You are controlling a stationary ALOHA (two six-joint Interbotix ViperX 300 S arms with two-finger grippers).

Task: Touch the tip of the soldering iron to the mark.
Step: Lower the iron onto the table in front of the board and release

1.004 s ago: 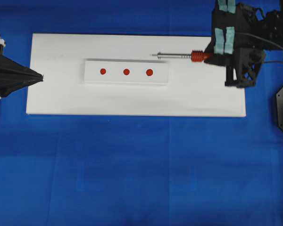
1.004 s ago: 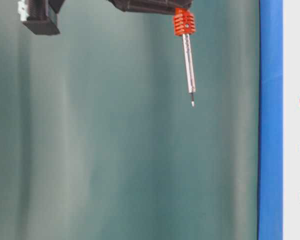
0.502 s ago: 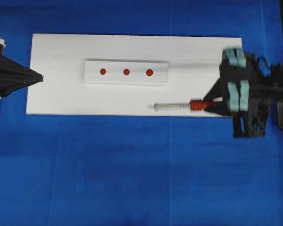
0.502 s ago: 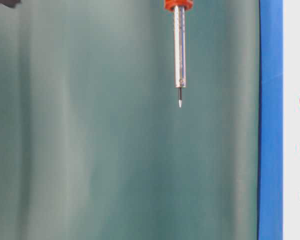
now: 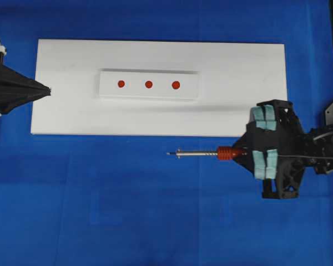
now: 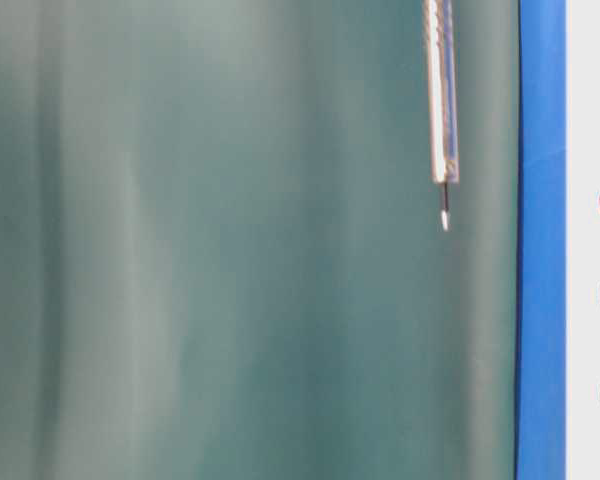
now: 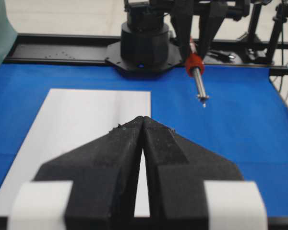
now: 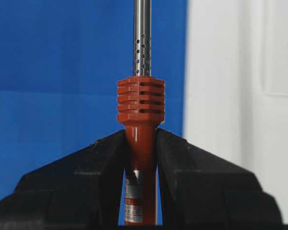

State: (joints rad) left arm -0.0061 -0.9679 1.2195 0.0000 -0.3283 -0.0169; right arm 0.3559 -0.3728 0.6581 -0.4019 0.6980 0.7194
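Note:
My right gripper (image 5: 240, 152) is shut on the orange-red handle of the soldering iron (image 5: 208, 153), which lies level and points left over the blue cloth, in front of the white board (image 5: 238, 72). Its silver shaft (image 8: 142, 38) rises from the ribbed collar (image 8: 140, 99) between the black fingers (image 8: 182, 163). The tip (image 6: 444, 218) hangs in the air. Three red marks (image 5: 149, 85) sit in a row on a raised white strip (image 5: 108, 88), well away from the tip. My left gripper (image 5: 49, 90) is shut and empty at the board's left edge.
Blue cloth (image 5: 127, 210) covers the table around the board. The right arm's black base (image 7: 144, 45) and a dark rail stand at the far side in the left wrist view. A green backdrop (image 6: 230, 250) fills the table-level view.
My right gripper has carried the soldering iron from above the strip's far side, across the board, toward the near side and off onto the blue cloth. The left gripper has stayed still.

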